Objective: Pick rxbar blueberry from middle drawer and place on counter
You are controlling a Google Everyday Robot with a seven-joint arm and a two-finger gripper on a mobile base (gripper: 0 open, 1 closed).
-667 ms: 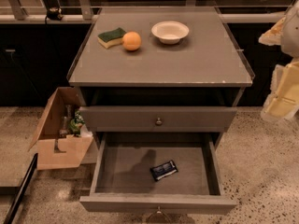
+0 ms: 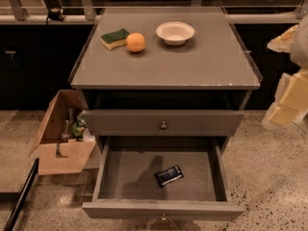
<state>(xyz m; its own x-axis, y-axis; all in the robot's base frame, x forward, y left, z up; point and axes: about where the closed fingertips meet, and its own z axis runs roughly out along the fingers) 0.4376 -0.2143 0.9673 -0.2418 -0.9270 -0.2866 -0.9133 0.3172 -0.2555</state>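
Observation:
The rxbar blueberry (image 2: 169,175), a small dark blue shiny bar with pale print, lies flat on the floor of the open middle drawer (image 2: 107,172), right of its centre. The counter (image 2: 192,61) is the grey cabinet top above, with a thin pale chipped front edge. My gripper (image 2: 288,97) shows as pale yellowish-white parts at the right edge of the view. It hangs beside the cabinet's right side, higher than the counter top, well above and right of the bar. It holds nothing that I can see.
On the counter's far part sit a green-and-yellow sponge (image 2: 114,38), an orange (image 2: 135,42) and a white bowl (image 2: 175,32). The upper drawer (image 2: 163,123) is closed. An open cardboard box (image 2: 60,134) with items stands on the floor at the left.

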